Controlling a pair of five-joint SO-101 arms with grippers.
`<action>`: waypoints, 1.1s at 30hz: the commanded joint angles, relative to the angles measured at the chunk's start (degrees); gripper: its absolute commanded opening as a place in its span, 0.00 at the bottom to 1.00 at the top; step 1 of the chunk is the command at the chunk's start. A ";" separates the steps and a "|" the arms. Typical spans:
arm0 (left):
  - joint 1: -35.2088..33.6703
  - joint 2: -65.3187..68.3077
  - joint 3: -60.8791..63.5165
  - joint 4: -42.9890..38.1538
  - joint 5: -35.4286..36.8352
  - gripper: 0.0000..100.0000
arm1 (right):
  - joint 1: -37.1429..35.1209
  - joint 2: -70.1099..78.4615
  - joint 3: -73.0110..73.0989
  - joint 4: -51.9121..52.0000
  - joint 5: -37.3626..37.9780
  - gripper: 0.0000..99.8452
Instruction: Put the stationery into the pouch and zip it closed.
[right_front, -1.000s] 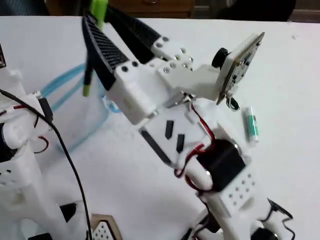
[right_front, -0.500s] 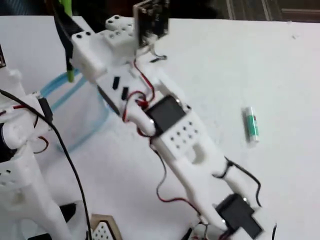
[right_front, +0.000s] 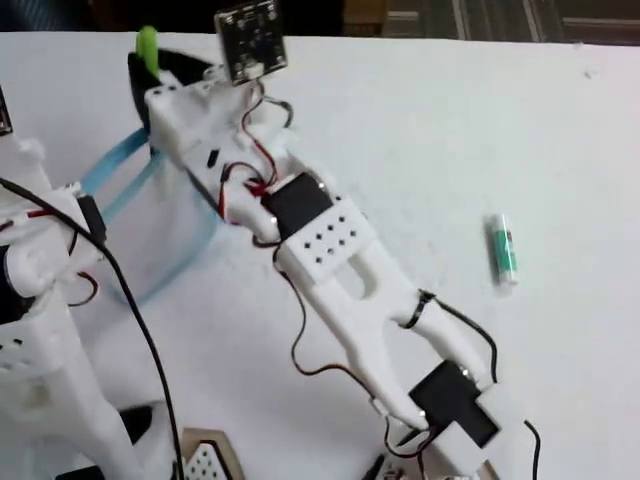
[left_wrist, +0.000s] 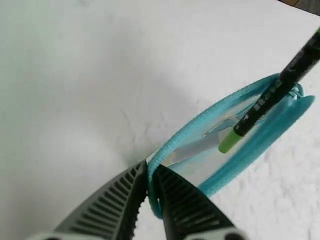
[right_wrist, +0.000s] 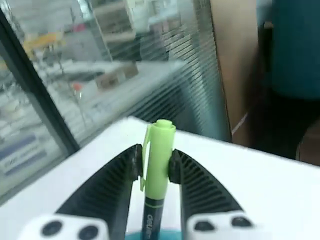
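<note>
R claw (right_wrist: 155, 152) gripping black pen (right_wrist: 160, 131) w/ lime cap, L claw (left_wrist: 150, 170) pinching clear pouch (left_wrist: 260, 142), blue zip rim

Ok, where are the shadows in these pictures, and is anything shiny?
High view: only soft grey shade on the table beside the arm. Left wrist view: the table dims away from the pouch, whose clear side shows a pale gleam. Right wrist view: a bright room with slatted blinds behind the pen.
</note>
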 joint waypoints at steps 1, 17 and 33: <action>-0.40 -0.04 -0.79 -0.18 0.09 0.02 | -1.36 -1.63 -0.26 3.56 0.44 0.10; -0.40 -0.04 -0.79 -0.35 0.09 0.02 | 6.55 -20.09 0.09 11.82 0.44 0.26; -0.40 -0.04 -0.79 -0.26 0.09 0.02 | 52.18 5.05 -0.44 50.51 34.20 0.17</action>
